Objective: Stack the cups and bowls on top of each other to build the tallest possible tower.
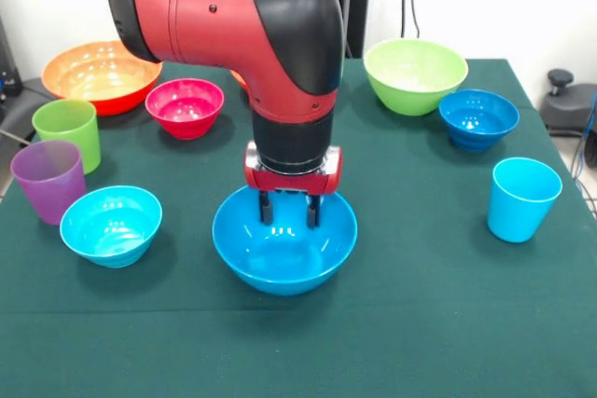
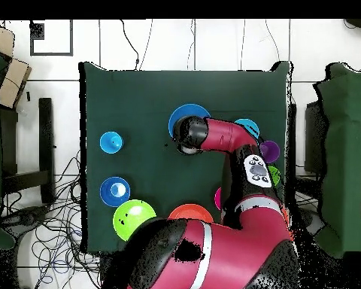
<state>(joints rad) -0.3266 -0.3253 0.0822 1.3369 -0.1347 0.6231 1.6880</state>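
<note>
Front view: tool (image 1: 289, 209) inside large blue bowl (image 1: 284, 260).

The big blue bowl (image 1: 284, 247) looks like shiny plastic, smooth, with bright spots of light on its inside; the small cyan bowl (image 1: 111, 225) and the pink bowl (image 1: 185, 106) shine the same way; the orange bowl (image 1: 101, 75) and the big green bowl (image 1: 415, 75) are glossy too; the purple cup (image 1: 48, 180) looks a little see-through, the green cup (image 1: 68, 131) and the light blue cup (image 1: 522, 199) look smooth and less shiny; the table cloth (image 1: 438, 305) is dark green, soft and dull, with faint creases; the arm (image 1: 233, 16) has a hard, smooth red and black shell with a soft shine; the gripper (image 1: 288, 210) fingers look like dull black plastic.
</note>
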